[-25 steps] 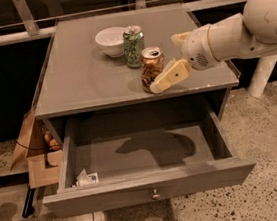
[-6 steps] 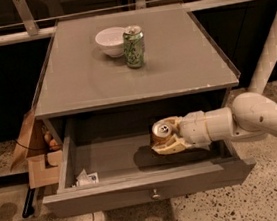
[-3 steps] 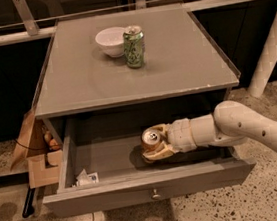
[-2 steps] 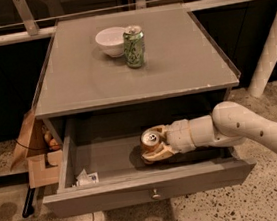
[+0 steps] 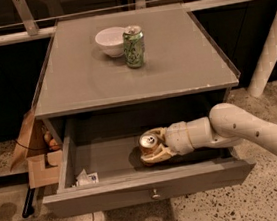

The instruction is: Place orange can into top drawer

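Note:
The orange can (image 5: 148,143) is upright inside the open top drawer (image 5: 148,192), near the middle of its floor. My gripper (image 5: 154,146) reaches into the drawer from the right and is shut on the orange can, with one finger (image 5: 156,155) in front of it. The can's silver top faces up. The drawer is pulled out from the grey cabinet, its round knob (image 5: 154,195) at the front.
A green-and-white can (image 5: 134,46) and a white bowl (image 5: 110,41) stand on the cabinet top (image 5: 183,61). A small white packet (image 5: 86,178) lies in the drawer's left front corner. A cardboard box (image 5: 36,150) sits on the floor at the left. A white post (image 5: 269,48) rises at the right.
My gripper carried the orange can from the cabinet top down into the drawer and moved it left. In the last second it has barely moved.

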`<state>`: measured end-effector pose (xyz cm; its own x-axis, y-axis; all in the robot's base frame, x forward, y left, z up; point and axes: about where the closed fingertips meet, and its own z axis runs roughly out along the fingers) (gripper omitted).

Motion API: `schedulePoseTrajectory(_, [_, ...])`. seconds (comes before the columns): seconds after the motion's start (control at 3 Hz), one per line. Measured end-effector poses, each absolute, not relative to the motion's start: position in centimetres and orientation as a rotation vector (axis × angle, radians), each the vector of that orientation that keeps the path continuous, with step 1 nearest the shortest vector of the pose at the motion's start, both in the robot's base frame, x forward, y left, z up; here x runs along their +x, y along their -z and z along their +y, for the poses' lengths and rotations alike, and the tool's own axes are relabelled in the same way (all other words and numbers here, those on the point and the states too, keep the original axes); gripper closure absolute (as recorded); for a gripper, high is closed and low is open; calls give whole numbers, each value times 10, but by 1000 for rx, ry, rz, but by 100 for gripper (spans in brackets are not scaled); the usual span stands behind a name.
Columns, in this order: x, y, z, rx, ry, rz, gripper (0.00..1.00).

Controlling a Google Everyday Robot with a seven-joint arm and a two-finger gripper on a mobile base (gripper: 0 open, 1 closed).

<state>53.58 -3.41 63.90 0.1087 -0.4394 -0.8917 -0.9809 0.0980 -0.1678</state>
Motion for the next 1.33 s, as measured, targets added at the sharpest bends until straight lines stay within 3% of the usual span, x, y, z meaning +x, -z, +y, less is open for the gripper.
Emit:
schedulePoseTrajectory(0.33, [536, -643, -34, -1483, -757, 1472, 82])
schedulePoseTrajectory(1.33, [536, -643, -34, -1483, -757, 1472, 13])
